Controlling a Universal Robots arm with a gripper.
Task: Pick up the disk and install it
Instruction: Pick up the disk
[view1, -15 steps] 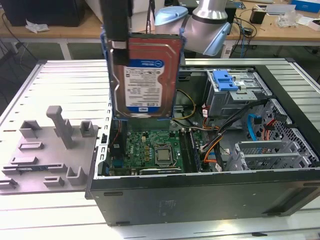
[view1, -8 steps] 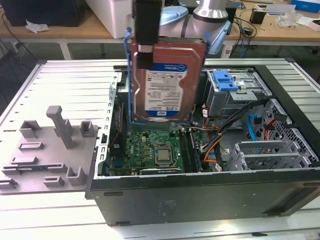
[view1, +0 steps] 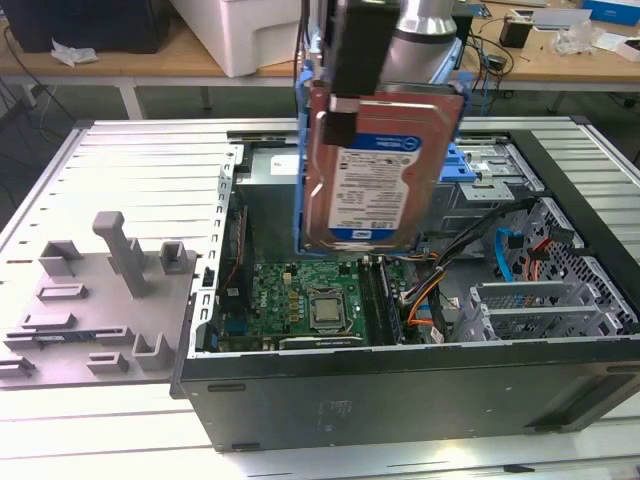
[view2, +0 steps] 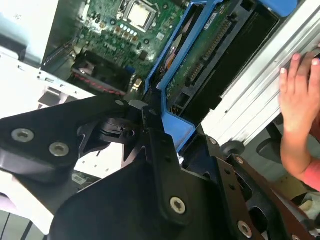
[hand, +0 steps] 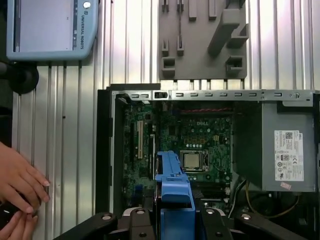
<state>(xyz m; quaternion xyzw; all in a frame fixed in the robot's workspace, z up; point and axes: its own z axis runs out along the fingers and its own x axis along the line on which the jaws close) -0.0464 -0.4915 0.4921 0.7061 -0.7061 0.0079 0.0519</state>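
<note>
The disk (view1: 375, 165), a silver drive with a white-and-blue label in a blue carrier rail, hangs on edge above the open computer case (view1: 400, 400). My gripper (view1: 340, 110) holds its upper end, over the motherboard (view1: 310, 300). In the second wrist view the black fingers (view2: 155, 145) clamp the blue rail, and the disk is seen edge-on within it. In the first wrist view the blue rail of the disk (hand: 172, 182) stands out from between the fingers of the gripper (hand: 175, 217), above the processor (hand: 192, 160).
A grey fixture plate (view1: 100, 300) with upright blocks lies at the exterior view's left of the case. A blue-tabbed drive bay (view1: 470, 165) sits behind the disk. A person's hand (hand: 20, 185) rests on the ribbed table beside a teach pendant (hand: 50, 30); the hand (view2: 300, 100) is also in the second wrist view.
</note>
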